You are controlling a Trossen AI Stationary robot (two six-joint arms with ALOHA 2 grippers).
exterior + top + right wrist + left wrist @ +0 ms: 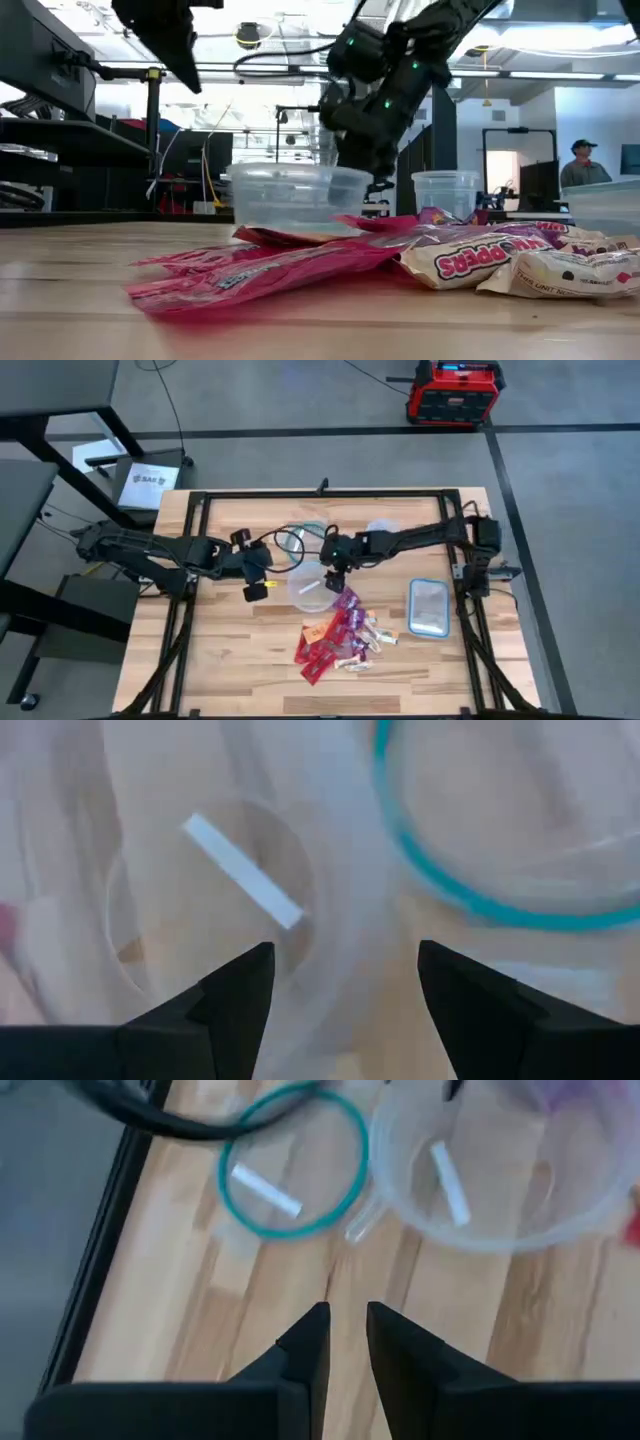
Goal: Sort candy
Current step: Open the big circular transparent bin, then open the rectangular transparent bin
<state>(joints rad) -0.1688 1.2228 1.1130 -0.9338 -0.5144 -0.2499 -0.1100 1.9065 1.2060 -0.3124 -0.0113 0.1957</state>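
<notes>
Barely begun: one whitish stick sits in a clear bowl and another in a teal-rimmed lid, while the candy (340, 635) remains heaped on the table just beside them. Right gripper (340, 985) hovers over a bowl, fingers spread, empty. Left gripper (347, 1345) nearly closed, empty.

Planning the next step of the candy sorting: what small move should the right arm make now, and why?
Probably swing the right pincer back to the candy pile and lower onto one piece. It is open and empty above a clear bowl that already holds a white piece, while most candy lies unsorted on the table.
</notes>
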